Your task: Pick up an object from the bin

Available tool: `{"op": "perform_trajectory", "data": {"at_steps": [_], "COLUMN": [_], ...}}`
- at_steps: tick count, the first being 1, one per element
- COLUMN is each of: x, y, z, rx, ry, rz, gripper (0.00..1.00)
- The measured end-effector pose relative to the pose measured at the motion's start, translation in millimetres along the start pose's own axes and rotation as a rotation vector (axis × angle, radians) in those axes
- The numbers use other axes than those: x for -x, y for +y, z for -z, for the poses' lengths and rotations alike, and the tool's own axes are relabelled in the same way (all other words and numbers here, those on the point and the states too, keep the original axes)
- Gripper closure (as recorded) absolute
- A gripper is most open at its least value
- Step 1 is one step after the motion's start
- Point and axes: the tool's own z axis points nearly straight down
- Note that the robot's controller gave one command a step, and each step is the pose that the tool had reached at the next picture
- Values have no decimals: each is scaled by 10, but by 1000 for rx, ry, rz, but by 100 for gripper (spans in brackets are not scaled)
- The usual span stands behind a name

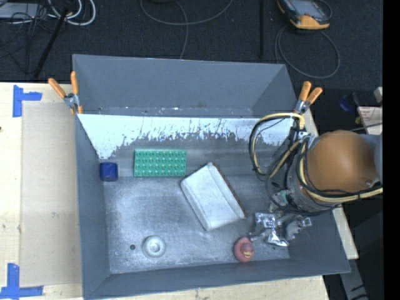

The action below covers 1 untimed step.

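Tool [273, 230], grip state unreadable, sits low in the bin's [181, 86] near-right corner just beside a small red round thing [244, 249]; likely risk: a nudge rolls it off, or a wide closure snags the white block [211, 195].

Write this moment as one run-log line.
arm: low at bin right | nearest: red ball | others: white block, green plate | held: unclear

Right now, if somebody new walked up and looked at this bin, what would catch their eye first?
Probably the arm's pincer at the front right of the grey bin, right beside a small red round thing. After that, the pale grey block lying askew in the middle, then the green studded plate at the back left with a small blue cube just left of it.
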Motion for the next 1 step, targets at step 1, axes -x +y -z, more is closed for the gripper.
{"op": "perform_trajectory", "data": {"at_steps": [1], "x": [-113], "y": [-13], "z": [-2], "rx": [-9], "ry": [16], "rz": [-5], "gripper": [100]}}
